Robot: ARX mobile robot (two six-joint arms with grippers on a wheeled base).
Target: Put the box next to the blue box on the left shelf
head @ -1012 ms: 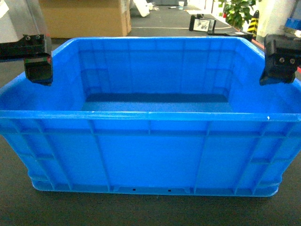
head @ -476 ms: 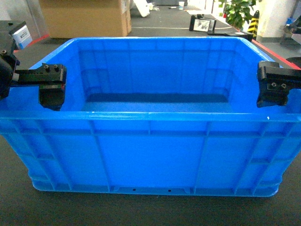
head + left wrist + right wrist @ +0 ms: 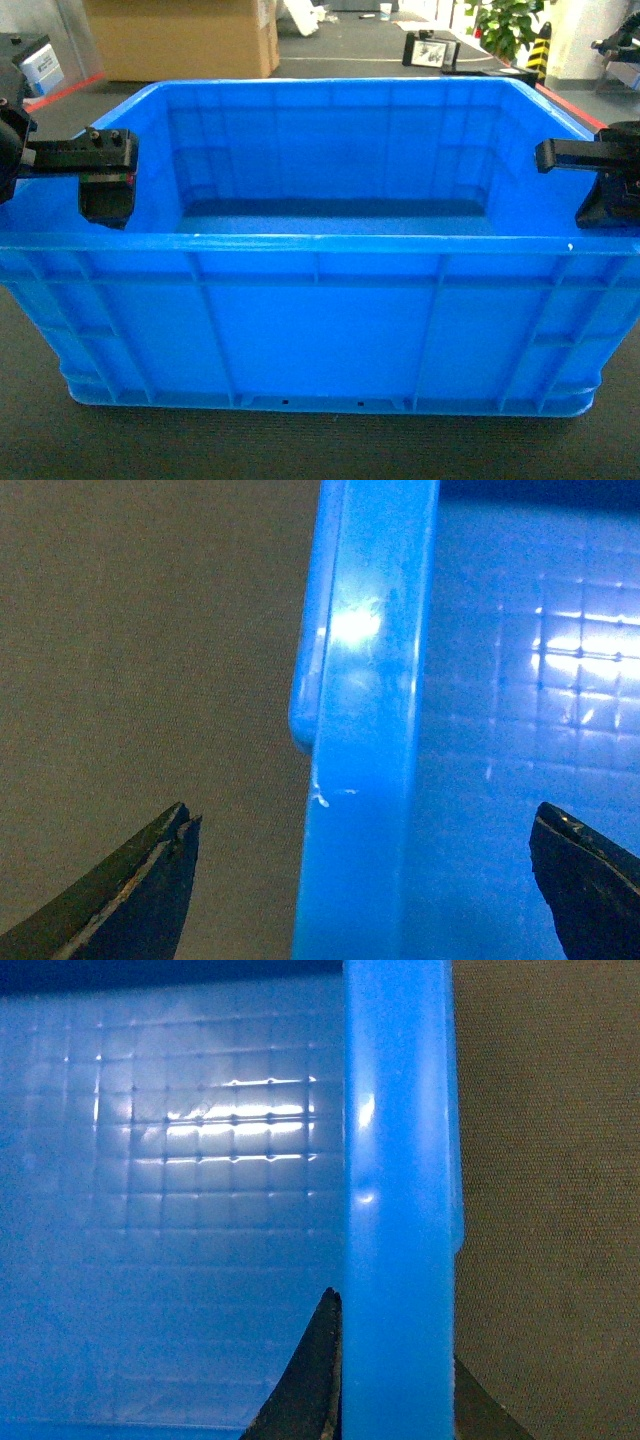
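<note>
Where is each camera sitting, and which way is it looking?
Head: up on the robot, looking forward and down at the box on the floor; both tools show, left tool and right tool, at the box's side rims.
Left wrist: on the left arm, looking straight down at the box's left rim; two dark fingers straddle it, wide apart.
Right wrist: on the right arm, looking down at the right rim; fingers sit close against both sides.
Shared: all three see the box.
</note>
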